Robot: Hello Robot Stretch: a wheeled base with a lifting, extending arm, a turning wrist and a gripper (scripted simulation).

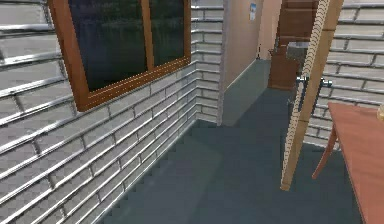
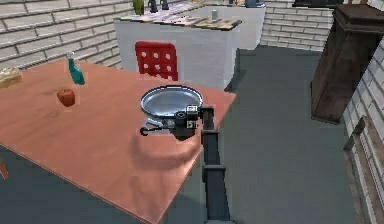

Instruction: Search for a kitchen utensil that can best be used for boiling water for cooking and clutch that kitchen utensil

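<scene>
Hand [image 2: 153, 128] at grey pot [image 2: 170, 98] on wooden table [image 2: 80, 150]; whether holding anything, cannot tell.

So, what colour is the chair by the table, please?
The chair is red; the arm side view shows it best.

No readable text, labels, brands, numbers or signs anywhere, neither on the table [image 2: 80, 150] nor the brick wall [image 1: 100, 150].

Lighting even and fairly bright in both views. Window [image 1: 130, 45] panes dark. Faint soft shadow on the table [image 2: 90, 140] beside the pot [image 2: 170, 100]. Wooden door, seen edge-on, leans from edge distortion.
</scene>
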